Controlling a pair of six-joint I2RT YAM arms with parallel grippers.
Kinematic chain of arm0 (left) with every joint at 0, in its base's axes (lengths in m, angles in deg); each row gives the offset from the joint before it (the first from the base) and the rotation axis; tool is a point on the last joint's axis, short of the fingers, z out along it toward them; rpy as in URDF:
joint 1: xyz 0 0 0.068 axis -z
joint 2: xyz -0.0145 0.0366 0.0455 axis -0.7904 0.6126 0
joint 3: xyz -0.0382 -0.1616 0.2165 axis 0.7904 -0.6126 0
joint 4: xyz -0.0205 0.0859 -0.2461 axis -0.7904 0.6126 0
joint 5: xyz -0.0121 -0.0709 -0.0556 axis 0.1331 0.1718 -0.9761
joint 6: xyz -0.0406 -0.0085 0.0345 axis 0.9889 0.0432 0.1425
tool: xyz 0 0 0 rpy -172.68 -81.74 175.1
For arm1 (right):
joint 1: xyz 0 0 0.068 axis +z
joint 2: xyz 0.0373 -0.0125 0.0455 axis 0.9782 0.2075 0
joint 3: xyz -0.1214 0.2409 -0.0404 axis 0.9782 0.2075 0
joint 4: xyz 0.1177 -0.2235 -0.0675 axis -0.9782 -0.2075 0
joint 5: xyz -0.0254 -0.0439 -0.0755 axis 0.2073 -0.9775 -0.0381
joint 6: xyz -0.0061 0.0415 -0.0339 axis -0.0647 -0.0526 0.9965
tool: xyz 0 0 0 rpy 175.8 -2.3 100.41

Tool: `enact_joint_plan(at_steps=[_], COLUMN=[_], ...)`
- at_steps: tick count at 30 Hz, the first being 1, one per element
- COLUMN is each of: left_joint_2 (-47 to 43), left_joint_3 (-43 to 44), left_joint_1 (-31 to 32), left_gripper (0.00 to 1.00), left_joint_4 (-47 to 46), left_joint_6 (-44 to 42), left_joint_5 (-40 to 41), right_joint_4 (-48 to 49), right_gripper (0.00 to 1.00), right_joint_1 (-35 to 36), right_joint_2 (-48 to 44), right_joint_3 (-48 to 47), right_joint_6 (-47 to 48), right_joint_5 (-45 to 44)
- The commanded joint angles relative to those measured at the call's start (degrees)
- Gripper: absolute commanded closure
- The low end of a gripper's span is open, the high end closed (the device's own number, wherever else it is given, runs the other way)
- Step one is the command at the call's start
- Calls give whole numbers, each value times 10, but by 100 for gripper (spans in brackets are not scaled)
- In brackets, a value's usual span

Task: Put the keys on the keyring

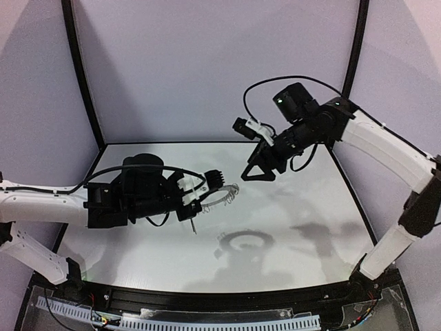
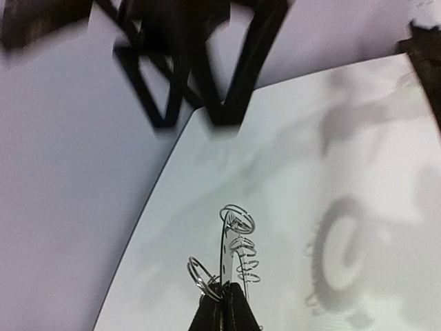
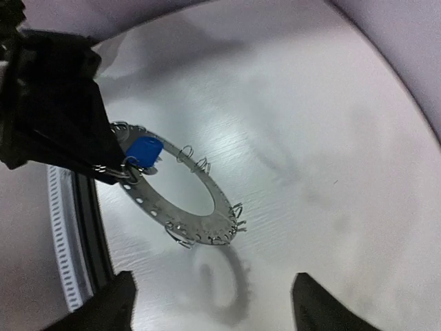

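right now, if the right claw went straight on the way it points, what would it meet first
Probably the flat silver metal keyring in the left claw; depth is unclear, so possibly the white table beyond.

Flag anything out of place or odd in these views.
Nothing spilled or damaged. The keyring is not on the table: the left gripper holds it aloft by its rim, tilted, its shadow on the table below. Only the blue-tagged key shows, beside that grip; no second key is in view.
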Motion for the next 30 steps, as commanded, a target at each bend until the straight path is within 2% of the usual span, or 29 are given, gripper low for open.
enact_joint_plan(at_steps=[1,4,5,6,8,11,12,13,15,16,19,22,25,26,27,30], left_joint_2=[9,28,40,53,63,88,98,109,126,131,160,165,175,180,195,241], left_joint_3=[-14,2,24,32,45,56,58,56,37,27,-56,-95,-117,-122,-132,-126], left_joint_1=[-1,-6,-24,-34,-67,-102,-133,-145,-185,-197,-250,-258,-259,-259,-258,-255], left_gripper=[99,99,99,99,99,99,99,99,99,99,99,99,99,98,98,95], left_joint_4=[-38,-32,-24,-22,-21,-54,-78,-87,-131,-153,-322,-375,-363,-372,-421,-449], left_joint_6=[-36,-22,20,84,159,339,431,473,664,706,873,929,968,975,987,998], left_joint_5=[113,131,127,111,87,60,54,48,10,-18,-54,-29,0,-2,-20,-56], right_joint_4=[160,270,317,336,361,378,379,379,370,362,337,318,295,294,293,291], right_gripper=[3,2,2,2,2,2,2,2,2,1,2,2,2,2,2,2], right_joint_1=[-3,-3,-4,-4,-6,-6,-6,-6,-7,-7,-9,-9,-11,-12,-12,-13], right_joint_2=[-118,-191,-234,-252,-277,-313,-325,-329,-336,-338,-336,-329,-323,-323,-325,-328], right_joint_3=[87,176,217,237,262,295,308,312,318,317,312,302,289,288,288,290], right_joint_6=[-22,-53,-81,-96,-128,-166,-188,-198,-249,-272,-274,-270,-261,-258,-249,-241], right_joint_5=[-96,-178,-230,-258,-296,-370,-389,-401,-443,-461,-470,-473,-473,-472,-470,-450])
